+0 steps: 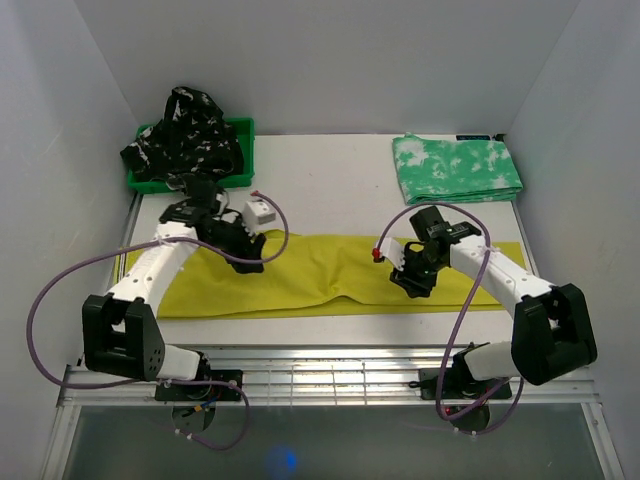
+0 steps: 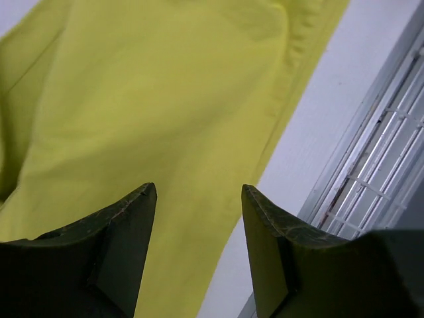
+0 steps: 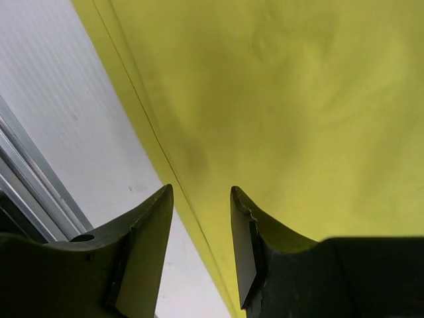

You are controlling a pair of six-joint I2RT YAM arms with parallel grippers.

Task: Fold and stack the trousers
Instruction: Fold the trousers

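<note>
The mustard-yellow trousers (image 1: 330, 272) lie flat in a long strip across the table's front, also filling the left wrist view (image 2: 152, 112) and the right wrist view (image 3: 285, 112). My left gripper (image 1: 252, 262) is open and empty, hovering over the strip's left part near its front edge (image 2: 199, 192). My right gripper (image 1: 408, 283) is open and empty over the strip's right part, its jaws astride the front hem (image 3: 202, 192). The green-and-white mottled pair (image 1: 455, 168) lies folded at the back right. The black patterned pair (image 1: 190, 130) is heaped in the bin.
A green plastic bin (image 1: 243, 150) stands at the back left. A metal rail (image 1: 330, 360) runs along the table's near edge, also in the left wrist view (image 2: 371, 179). White walls enclose three sides.
</note>
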